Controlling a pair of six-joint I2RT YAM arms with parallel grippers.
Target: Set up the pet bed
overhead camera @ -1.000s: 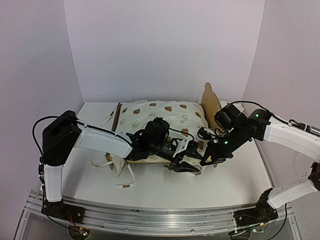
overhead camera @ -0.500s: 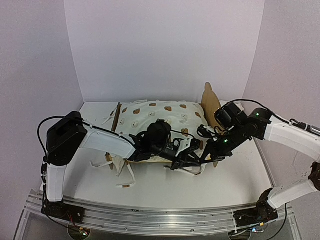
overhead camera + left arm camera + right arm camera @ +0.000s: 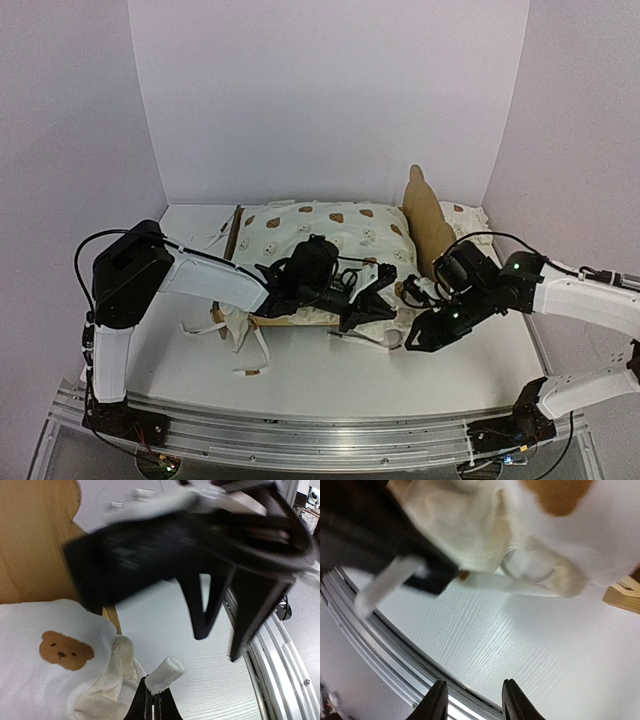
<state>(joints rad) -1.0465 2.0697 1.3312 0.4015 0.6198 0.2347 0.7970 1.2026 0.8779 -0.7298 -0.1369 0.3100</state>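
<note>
White table point(image 3: 300, 375); cushion point(image 3: 320, 225) covers the pet bed point(image 3: 425, 215).

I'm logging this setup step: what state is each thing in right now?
Pet bed: upright, cushion on it.
Cushion: lying on the bed, its near right corner bunched.
Tie string: pinched near its end.
Pillow: lying outside the bed, at its right end.
Left fingers: shut on the tie string.
Right fingers: open, holding nothing.
</note>
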